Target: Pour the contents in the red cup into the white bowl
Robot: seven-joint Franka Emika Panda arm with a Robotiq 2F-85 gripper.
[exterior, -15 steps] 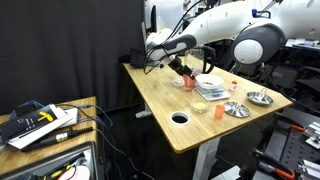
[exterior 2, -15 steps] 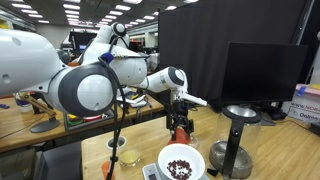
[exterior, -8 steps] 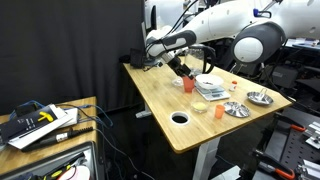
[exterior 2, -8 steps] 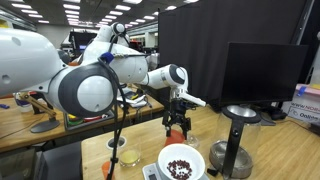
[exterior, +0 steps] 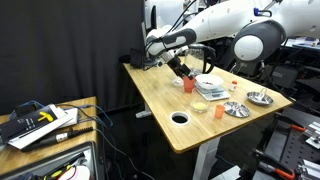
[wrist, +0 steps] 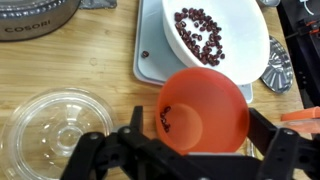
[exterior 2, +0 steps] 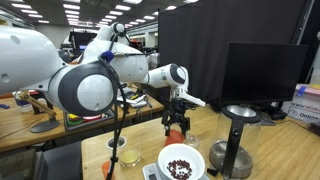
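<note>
Jaws apart, gripper (wrist: 197,128) flanking the upright red cup (wrist: 215,100), few dark beans (wrist: 166,118) inside, white bowl (wrist: 248,35) of beans just on its far side, wooden table (wrist: 70,70) beneath

The red cup (wrist: 205,110) is plain orange-red; at its 12 o'clock the white bowl (wrist: 246,45) holds dark reddish-brown beans (wrist: 198,35). The table (wrist: 70,70) is pale wood-grain.

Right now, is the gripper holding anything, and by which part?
Nothing seems held. The gripper is open over the red cup, fingers clear of its rim on both sides; the cup stands on the table.
</note>
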